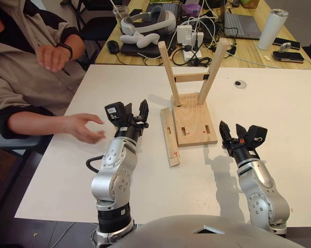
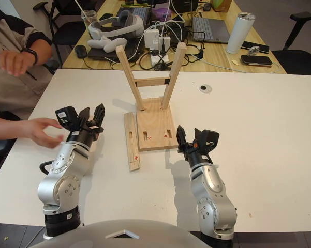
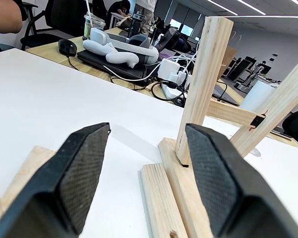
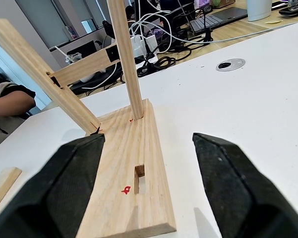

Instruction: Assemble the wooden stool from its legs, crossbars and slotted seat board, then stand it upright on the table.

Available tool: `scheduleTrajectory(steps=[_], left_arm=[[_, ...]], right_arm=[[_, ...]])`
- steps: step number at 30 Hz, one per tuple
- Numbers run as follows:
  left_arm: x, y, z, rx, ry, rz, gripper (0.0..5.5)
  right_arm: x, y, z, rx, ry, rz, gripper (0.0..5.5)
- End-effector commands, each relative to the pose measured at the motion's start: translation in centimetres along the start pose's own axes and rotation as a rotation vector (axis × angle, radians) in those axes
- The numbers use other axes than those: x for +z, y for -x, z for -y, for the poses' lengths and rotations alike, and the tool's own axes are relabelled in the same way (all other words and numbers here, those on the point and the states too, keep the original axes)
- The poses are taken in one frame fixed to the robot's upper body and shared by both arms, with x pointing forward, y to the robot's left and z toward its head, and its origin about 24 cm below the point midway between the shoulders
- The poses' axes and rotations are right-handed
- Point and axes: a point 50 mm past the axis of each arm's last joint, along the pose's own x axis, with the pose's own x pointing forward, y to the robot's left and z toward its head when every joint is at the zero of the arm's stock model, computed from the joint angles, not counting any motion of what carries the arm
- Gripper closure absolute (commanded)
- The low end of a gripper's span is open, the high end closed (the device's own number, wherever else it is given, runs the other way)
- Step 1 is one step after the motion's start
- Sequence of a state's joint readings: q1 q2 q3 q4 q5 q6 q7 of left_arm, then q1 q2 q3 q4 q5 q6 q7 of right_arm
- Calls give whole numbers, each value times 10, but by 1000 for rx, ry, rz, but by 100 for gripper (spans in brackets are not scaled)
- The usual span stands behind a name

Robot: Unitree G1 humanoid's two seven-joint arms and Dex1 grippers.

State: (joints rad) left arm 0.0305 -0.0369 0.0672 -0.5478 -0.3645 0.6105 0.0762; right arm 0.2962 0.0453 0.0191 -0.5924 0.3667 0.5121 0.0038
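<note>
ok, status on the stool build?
Left gripper, right gripper open, empty, flanking seat board. Two legs and crossbar slotted in; loose wooden piece lies beside board. Person's hand close by left gripper.

Pale unfinished wooden seat board (image 1: 195, 123), wooden legs (image 1: 168, 70), matt white table (image 1: 279, 108), textured black gripper pads (image 3: 84, 171)

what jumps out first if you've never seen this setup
At the middle of the table, two legs joined by a crossbar stand up from the seat board, with a loose bar lying along its left edge. The left gripper and right gripper, both open, flank it, and a person's hand is beside the left one.
</note>
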Motion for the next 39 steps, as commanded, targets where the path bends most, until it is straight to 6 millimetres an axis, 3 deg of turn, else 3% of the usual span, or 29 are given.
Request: scheduleTrajectory(steps=[1, 5, 8, 12, 19, 24, 39], left_arm=[[13, -6, -17, 87, -93, -1, 267], [51, -12, -53, 239, -187, 76, 267], [73, -14, -60, 257, -216, 138, 267], [82, -13, -62, 242, -189, 160, 202], [61, 12, -72, 303, -190, -9, 153], [40, 33, -60, 294, -135, -118, 153], [28, 14, -12, 193, 9, -142, 153]], right_arm=[[0, 0, -1, -17, -6, 9, 222], [0, 2, -1, -31, -14, 17, 222], [0, 2, -1, -35, -17, 20, 222], [0, 3, 0, -37, -18, 20, 222], [0, 8, 2, -57, -20, 21, 222], [0, 11, 2, -67, -21, 21, 222], [1, 8, -1, -40, -21, 11, 222]])
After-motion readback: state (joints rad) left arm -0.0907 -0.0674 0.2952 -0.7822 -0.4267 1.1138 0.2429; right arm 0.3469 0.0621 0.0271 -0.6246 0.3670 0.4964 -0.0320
